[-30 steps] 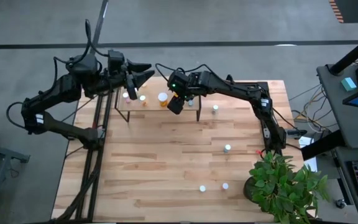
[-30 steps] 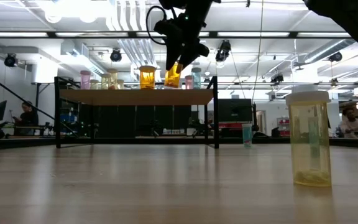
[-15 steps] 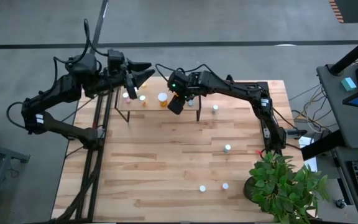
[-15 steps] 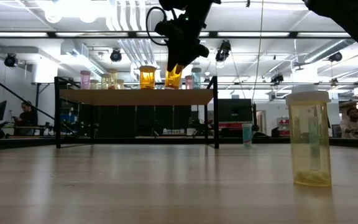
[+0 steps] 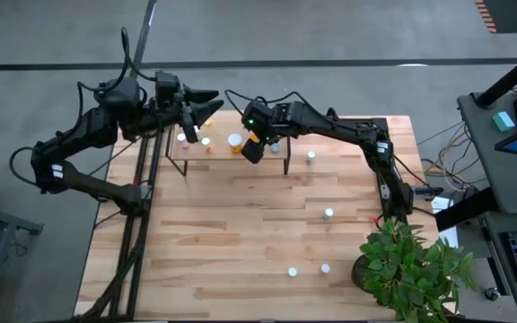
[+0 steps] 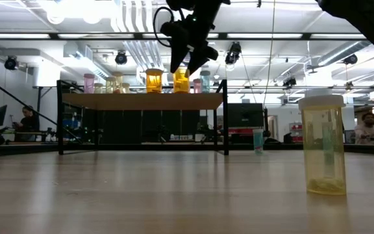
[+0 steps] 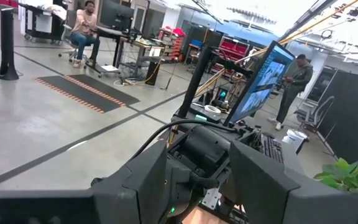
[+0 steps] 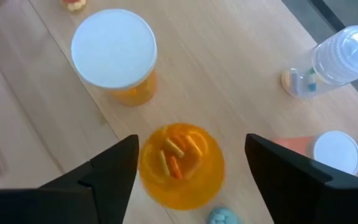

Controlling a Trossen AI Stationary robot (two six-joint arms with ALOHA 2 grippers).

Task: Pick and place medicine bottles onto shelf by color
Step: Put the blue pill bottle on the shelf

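Right gripper (image 8: 188,168) has just let go: a sec ago it pinched the orange bottle (image 8: 180,164) at a tilt, now its fingers stand spread either side and the bottle sits upright on the shelf (image 6: 141,101), just beside the other orange bottle (image 8: 114,53). Likely means this placement is done and the colour group is matched; several bottles are left on the desk (image 5: 240,242). Placed bottle is clear amber w/ orange pills inside; it shows no cap from above. Left gripper (image 5: 206,105) waits at the shelf's far left, half spread, holding nothing.
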